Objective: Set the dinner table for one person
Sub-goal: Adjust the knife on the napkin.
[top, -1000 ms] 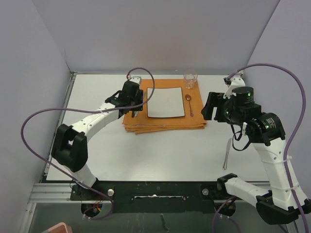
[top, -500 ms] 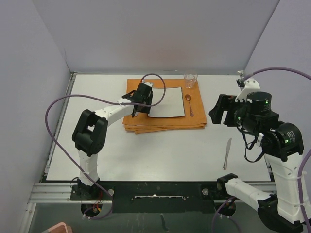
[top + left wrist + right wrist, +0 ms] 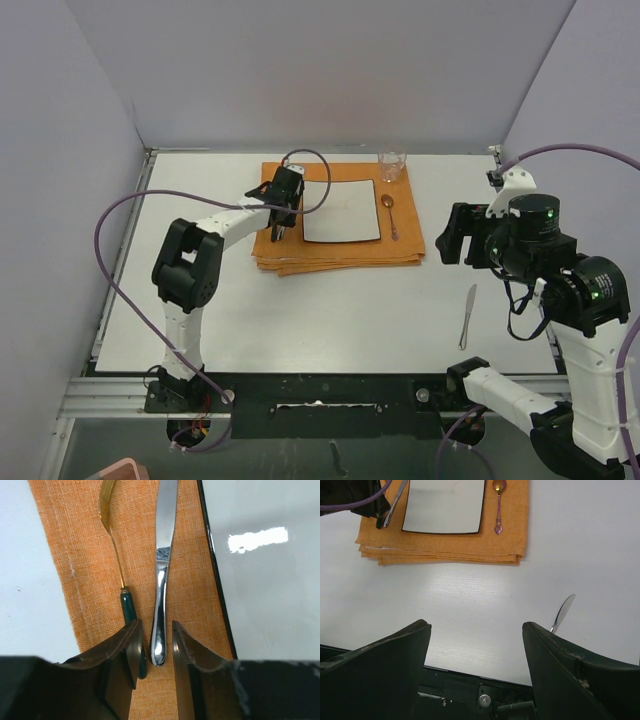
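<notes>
The 2 fingers [image 3: 380, 665] of the right gripper [image 3: 475, 627] stand spread wide with nothing between them, hanging above the near right part of the dinner table [image 3: 300, 310], a large flat matte white rectangular top. Just beyond them, a slim silver knife [image 3: 467, 315] lies alone on the bare white surface near the right edge, well apart from the other pieces.

Further back, a folded orange woven cloth [image 3: 340, 255] lies at the far middle of the table, its stacked layers showing along its near edge. On its left strip the 2 fingers [image 3: 125, 650] of the left gripper [image 3: 157, 630] stand only narrowly apart, 1 on each side of the handle end of a second polished steel knife [image 3: 162, 555]. A thin gap shows on each side, so they straddle the handle without visibly pinching it. Just left of that knife, and slanting toward it, lies a gold fork with a dark green handle [image 3: 112, 535]; the handle's end passes under the left finger.

To the right of both, a square white plate with a thin dark rim [image 3: 342, 210] sits on the middle of the cloth. Beside its right edge lies a small spoon with a gold bowl and a pinkish handle [image 3: 390, 215]. At the cloth's far right corner stands a small clear drinking glass [image 3: 392, 165], upright.
</notes>
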You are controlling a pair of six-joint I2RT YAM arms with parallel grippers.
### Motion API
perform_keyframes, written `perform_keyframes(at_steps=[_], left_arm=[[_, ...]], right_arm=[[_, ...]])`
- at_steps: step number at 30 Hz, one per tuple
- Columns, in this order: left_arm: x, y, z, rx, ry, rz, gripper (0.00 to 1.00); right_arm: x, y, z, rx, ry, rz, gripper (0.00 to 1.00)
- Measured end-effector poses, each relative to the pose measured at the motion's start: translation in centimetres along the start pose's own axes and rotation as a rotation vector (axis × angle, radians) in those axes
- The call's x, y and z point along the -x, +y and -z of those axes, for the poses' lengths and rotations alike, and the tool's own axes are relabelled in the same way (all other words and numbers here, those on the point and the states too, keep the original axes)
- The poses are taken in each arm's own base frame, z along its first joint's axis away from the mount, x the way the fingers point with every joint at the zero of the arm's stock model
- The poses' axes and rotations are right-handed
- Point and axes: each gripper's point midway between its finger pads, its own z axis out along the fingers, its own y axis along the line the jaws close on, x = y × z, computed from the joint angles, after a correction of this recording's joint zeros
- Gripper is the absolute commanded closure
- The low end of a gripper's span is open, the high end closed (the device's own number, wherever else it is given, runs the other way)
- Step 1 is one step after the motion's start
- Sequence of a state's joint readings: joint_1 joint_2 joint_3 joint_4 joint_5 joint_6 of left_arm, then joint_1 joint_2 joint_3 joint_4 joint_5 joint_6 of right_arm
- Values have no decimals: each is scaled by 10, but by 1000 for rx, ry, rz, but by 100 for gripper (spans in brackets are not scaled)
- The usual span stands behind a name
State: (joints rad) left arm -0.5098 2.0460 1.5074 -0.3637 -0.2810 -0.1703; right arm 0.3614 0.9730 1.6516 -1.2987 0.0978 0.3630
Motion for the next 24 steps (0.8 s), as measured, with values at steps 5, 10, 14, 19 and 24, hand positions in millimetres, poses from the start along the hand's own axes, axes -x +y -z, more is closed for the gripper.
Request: perform_keyframes(at_steps=[5, 10, 14, 19, 24], left_arm=[[10, 9, -6, 11, -17, 2, 70], [7, 12, -14, 16, -8, 3, 70], [5, 10, -22, 12, 2, 2, 70], [2, 6, -28, 1, 13, 0, 70], [3, 4, -34, -5, 16, 2, 70]], right_arm=[[0, 0, -1, -2, 4, 8, 25], [0, 0, -4, -4, 12, 9, 25], [0, 0, -7, -7, 23, 10, 25], [0, 1, -11, -9, 30, 10, 25], [0, 1, -12, -9, 33, 11, 25]])
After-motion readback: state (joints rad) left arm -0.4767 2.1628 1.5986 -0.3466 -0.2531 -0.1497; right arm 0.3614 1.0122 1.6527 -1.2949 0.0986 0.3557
